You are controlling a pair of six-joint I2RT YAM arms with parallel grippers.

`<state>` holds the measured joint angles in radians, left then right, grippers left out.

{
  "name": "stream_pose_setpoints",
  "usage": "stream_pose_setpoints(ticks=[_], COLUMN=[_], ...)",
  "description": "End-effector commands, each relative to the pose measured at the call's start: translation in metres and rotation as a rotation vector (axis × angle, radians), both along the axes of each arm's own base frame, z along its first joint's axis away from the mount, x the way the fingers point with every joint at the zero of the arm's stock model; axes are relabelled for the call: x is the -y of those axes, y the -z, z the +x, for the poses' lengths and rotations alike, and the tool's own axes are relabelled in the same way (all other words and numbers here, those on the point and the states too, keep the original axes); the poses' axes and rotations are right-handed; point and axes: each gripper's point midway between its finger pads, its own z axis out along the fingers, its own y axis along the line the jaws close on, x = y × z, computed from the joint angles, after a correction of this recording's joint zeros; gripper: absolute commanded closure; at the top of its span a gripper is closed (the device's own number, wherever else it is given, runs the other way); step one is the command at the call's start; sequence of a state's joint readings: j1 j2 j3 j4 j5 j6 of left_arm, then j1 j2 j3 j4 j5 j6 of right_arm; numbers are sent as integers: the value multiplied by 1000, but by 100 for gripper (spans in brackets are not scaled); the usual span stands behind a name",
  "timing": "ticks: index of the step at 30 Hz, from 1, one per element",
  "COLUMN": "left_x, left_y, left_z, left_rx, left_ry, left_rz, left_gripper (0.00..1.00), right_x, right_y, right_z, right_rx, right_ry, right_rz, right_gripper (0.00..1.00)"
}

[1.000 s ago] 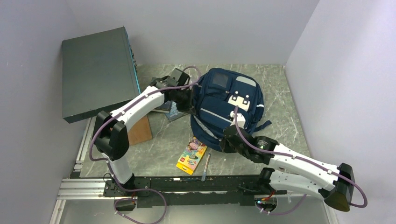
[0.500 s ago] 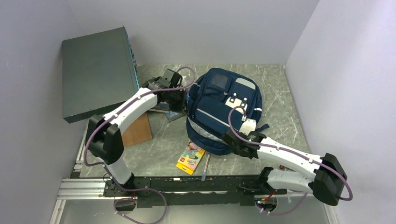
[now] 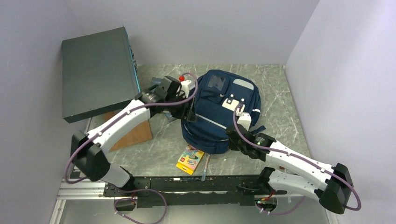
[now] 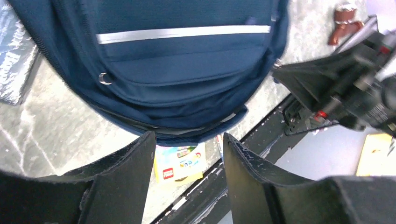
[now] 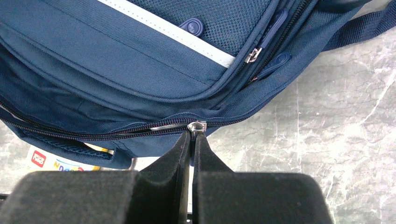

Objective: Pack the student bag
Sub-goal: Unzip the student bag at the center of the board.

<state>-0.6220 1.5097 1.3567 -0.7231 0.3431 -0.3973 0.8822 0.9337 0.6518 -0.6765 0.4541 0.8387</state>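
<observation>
Right pincer (image 5: 192, 138) pinches the zipper pull (image 5: 197, 126) of the student bag (image 5: 116, 60) (left pincer (image 4: 189, 138) gapes empty near it).

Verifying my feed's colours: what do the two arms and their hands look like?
The left arm and right arm have white link shells, black joints and a purple cable along each. The left hand and right hand each have two black, wedge-shaped fingers.
</observation>
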Motion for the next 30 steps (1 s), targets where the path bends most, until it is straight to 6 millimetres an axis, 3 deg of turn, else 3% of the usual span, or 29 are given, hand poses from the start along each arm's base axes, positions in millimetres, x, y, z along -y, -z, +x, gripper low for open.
stream_pose_setpoints(ticks=[1,7,11,15,19,23,28,30], left_x=[15,51,75,97,109,106,89,80], left_y=[-44,-62,-63,-34,1,46,74,82], left_z=[-15,-48,-73,-86,-82,-69,-59,-50], left_rx=[317,701,824,745,674,549,506,506], left_ry=[119,330,446,481,426,351,260,220], left_rz=[-31,-185,-331,-353,-285,-122,-40,17], left_gripper=[39,38,38,36,36,42,51,61], right_x=[-10,-15,-18,-20,-20,-13,-6,-7], right_y=[-16,-18,-28,-41,-48,-45,-37,-36], right_z=[11,7,7,6,5,6,7,7], right_rx=[60,64,90,124,142,141,119,122], right_ry=[-9,-26,-38,-50,-55,-33,-9,-12], right_rz=[51,103,143,191,215,181,124,131], right_gripper=[100,100,100,100,100,100,100,100])
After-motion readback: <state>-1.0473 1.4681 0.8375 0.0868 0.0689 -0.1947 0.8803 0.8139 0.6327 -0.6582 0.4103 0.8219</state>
